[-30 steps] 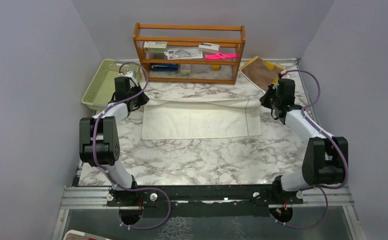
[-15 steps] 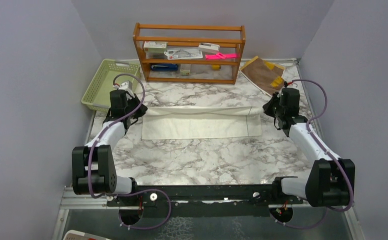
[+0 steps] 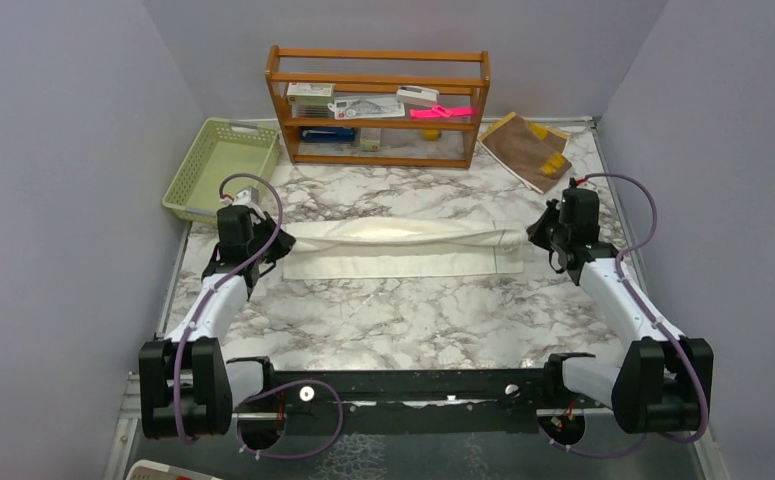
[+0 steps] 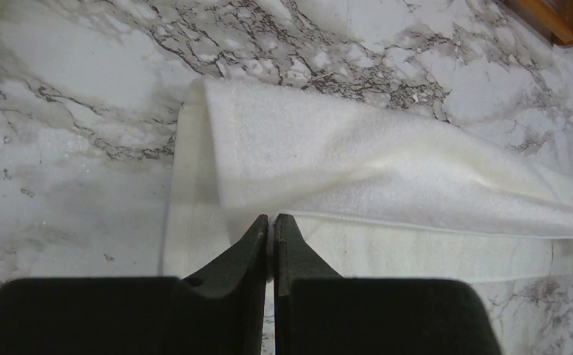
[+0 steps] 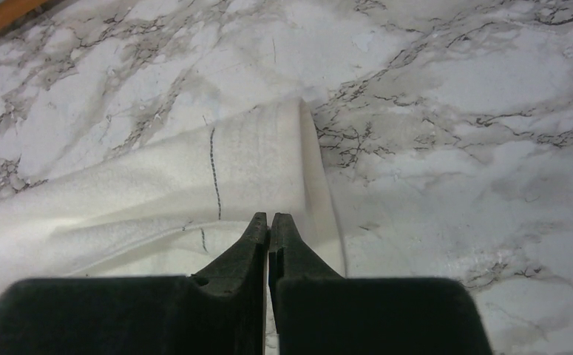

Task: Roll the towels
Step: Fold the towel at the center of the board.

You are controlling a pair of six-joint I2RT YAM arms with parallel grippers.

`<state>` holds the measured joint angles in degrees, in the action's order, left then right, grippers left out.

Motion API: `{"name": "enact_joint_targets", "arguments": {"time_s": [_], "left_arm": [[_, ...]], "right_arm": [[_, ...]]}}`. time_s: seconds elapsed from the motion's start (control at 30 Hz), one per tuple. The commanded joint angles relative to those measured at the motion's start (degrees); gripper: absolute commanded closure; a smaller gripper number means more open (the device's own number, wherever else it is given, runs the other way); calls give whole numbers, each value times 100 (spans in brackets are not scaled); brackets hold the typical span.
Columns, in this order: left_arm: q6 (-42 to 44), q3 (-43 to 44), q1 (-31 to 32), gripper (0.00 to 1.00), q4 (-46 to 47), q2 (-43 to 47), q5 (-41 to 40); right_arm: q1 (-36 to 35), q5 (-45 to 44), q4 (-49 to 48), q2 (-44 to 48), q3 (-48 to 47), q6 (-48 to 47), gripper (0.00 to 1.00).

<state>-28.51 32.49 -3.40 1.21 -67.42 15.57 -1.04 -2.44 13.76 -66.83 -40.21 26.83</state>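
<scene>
The cream-white towel [image 3: 393,250] lies across the middle of the marble table, its far half folded over toward me in a loose, raised fold. My left gripper [image 3: 275,240] is shut on the fold's left edge, also seen in the left wrist view [image 4: 271,219] on the towel [image 4: 387,163]. My right gripper [image 3: 533,232] is shut on the right edge, seen in the right wrist view [image 5: 269,218] on the towel [image 5: 157,192]. The brown towel with mustard-yellow trim [image 3: 525,147] lies flat at the back right.
A wooden shelf [image 3: 378,105] with small items stands at the back centre. A light green basket [image 3: 213,165] sits at the back left. Grey walls close in both sides.
Both grippers have pulled the towel's far edge toward me, over the near half. The fold is now narrower and raised. Both arms have drawn back.
</scene>
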Motion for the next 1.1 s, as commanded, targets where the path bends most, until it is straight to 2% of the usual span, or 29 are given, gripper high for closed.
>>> {"name": "enact_joint_targets", "arguments": {"time_s": [0.0, 0.33, 0.43, 0.57, 0.7, 0.77, 0.83, 0.93, 1.07], "left_arm": [[-323, -221, -22, 100, -237, 373, -28], [-439, -340, -20, 100, -1045, 717, -175], [-564, -458, -16, 99, -1211, 805, -235], [-893, -472, -18, 80, -1646, 795, -487], [-1055, -313, -20, 53, -1969, 888, -748], [-1061, -133, -16, 44, -2185, 956, -835], [-1045, 89, -18, 28, -2421, 1007, -917], [-938, 439, -13, 18, -2598, 1050, -1067], [-577, 990, -19, 10, -2656, 897, -1189]], "right_arm": [[32, -139, 367, 186, 149, 153, 99], [33, -156, 620, 284, 399, 221, 99], [33, -213, 683, 306, 436, 284, 96], [31, -414, 775, 382, 441, 296, 88], [25, -555, 901, 525, 415, 318, 60], [33, -656, 949, 602, 402, 352, 48], [30, -725, 939, 686, 406, 388, 43], [28, -781, 837, 760, 344, 505, 40], [28, -755, 595, 859, 205, 652, 36]]}}
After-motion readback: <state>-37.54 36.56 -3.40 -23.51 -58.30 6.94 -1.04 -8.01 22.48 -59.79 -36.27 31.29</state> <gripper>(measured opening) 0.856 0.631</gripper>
